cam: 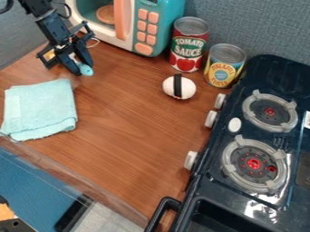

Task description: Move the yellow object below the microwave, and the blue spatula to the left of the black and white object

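Observation:
At the upper left, the gripper (81, 67) points down over the wooden counter, in front of the microwave's left part. It is shut on the blue spatula (86, 70), whose rounded light-blue end shows at the fingertips; most of its remaining length is hidden by the gripper. A small yellow object (50, 55) shows in part behind the gripper's left side. The black and white object (180, 87), white and egg-shaped with a black band, lies right of the counter's middle. The teal and white microwave (146, 27) stands at the top, cut off by the view's edge.
A tomato can (188, 45) and a pineapple can (225, 65) stand behind the black and white object. The dark stove (209, 199) takes up the right side. A folded light-blue cloth (41, 109) lies at the left, near the counter's edge (79, 175).

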